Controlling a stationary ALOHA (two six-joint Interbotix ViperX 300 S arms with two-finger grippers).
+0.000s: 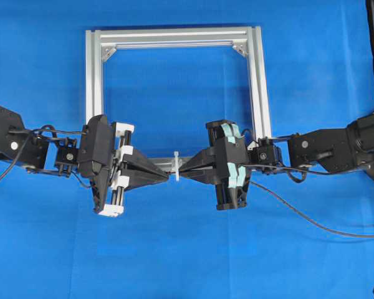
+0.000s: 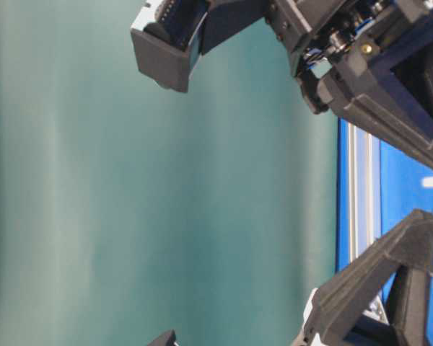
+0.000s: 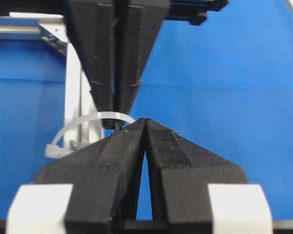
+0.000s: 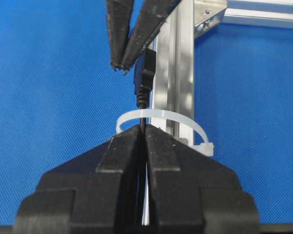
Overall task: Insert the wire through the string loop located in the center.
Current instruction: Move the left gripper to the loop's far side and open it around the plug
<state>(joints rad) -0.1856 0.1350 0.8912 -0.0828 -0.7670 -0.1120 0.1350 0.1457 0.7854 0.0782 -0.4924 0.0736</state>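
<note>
Wire [image 4: 144, 80] clamped by right tool [image 4: 143, 127], left tool [image 3: 145, 122] closed empty, over blue cloth [image 1: 187, 249].

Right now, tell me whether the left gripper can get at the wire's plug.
Probably, once it opens. The plug sits past the string loop, right beside the tips of the left gripper with nothing between, but those jaws are shut. The right gripper pinches the wire behind the loop.

Black wire [image 4: 143, 105] plug thru upright white string loop [image 4: 162, 122].
</note>
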